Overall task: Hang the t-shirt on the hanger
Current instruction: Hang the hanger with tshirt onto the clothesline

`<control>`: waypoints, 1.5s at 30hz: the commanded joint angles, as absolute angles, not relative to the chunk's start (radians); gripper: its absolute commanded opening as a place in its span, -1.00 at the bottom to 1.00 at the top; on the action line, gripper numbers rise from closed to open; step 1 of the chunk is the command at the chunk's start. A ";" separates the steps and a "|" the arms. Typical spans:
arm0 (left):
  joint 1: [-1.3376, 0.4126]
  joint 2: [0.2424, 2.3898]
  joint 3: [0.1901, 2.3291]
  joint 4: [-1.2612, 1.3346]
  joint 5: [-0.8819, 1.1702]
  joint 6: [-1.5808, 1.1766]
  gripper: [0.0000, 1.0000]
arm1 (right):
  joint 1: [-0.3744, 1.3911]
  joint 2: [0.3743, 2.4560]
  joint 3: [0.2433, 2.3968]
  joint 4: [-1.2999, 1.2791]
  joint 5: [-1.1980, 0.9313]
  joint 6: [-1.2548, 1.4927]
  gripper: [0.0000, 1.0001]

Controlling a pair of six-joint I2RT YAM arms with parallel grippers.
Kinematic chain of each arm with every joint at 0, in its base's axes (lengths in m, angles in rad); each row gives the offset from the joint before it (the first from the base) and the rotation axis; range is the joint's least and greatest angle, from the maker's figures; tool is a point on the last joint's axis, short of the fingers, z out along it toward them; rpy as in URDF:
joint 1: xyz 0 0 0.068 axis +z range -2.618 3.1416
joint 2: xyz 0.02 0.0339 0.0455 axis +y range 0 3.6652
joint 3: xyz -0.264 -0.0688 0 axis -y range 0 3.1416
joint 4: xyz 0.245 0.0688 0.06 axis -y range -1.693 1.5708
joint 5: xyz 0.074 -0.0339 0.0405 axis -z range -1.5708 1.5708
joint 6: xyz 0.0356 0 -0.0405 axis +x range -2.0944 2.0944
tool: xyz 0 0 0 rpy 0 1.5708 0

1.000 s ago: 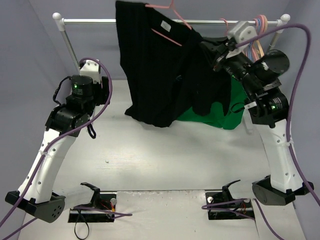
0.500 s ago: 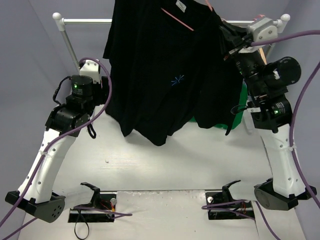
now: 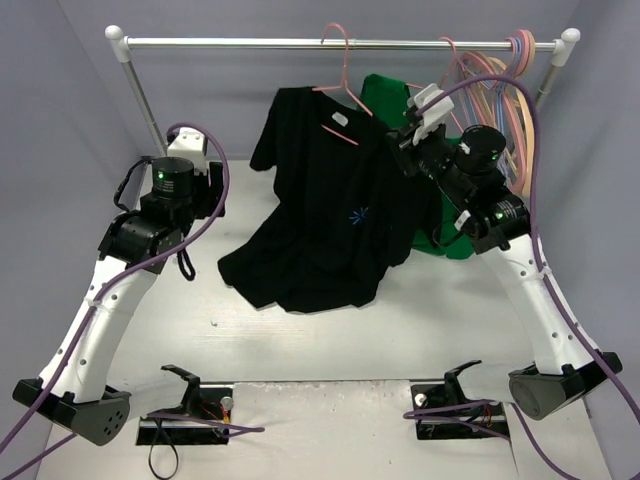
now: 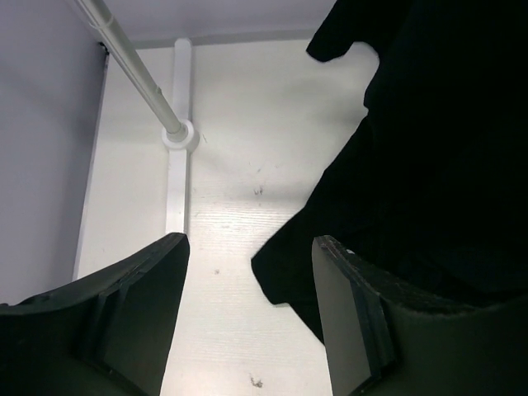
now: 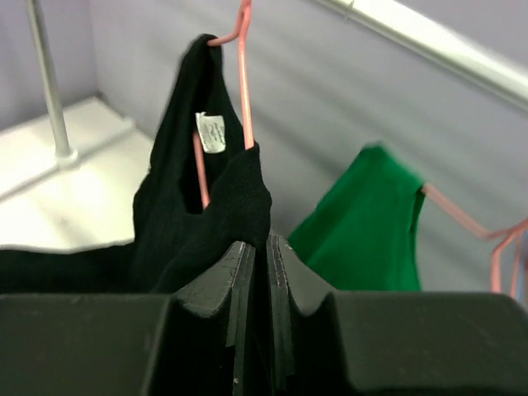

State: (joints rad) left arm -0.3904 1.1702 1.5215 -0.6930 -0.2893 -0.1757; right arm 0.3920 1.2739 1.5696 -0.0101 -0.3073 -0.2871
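one raised right hand [image 5: 266, 247] pinches the t-shirt [image 3: 330, 220]; the left hand [image 4: 247, 243] hovers spread, pointing mostly sideways.

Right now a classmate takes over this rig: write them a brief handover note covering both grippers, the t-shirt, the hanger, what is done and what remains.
Left gripper: open, empty, above the table beside the shirt's lower edge.
Right gripper: fingers shut on the black t-shirt at its shoulder cloth.
Pink wire hanger: runs through the neck opening, hook apparently over the rail; the shirt's lower part drapes onto the table.
Done: hanger is inside the shirt.
Left: seat the pinched shoulder on the hanger, then release.
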 commanded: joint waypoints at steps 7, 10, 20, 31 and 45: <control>-0.385 1.167 1.523 -0.686 -0.249 -0.224 0.22 | 0.379 1.304 1.586 0.153 -0.045 -0.273 -1.00; -0.385 1.172 1.531 -0.689 -0.244 -0.225 0.22 | 0.353 1.333 1.608 0.169 0.046 -0.255 -1.00; -0.385 1.178 1.540 -0.692 -0.244 -0.224 0.22 | 0.209 1.361 1.626 0.184 0.061 -0.175 -1.00; -0.385 1.184 1.531 -0.689 -0.224 -0.236 0.22 | 0.199 1.243 1.421 0.156 0.028 -0.115 -1.00; -0.385 1.183 1.514 -0.684 -0.184 -0.258 0.22 | 0.199 1.212 1.362 0.166 -0.219 -0.080 -1.00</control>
State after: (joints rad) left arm -0.3904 1.1915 1.4982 -0.7185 -0.1982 -0.2390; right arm 0.2035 1.2247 1.3415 0.0280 -0.1474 -0.1013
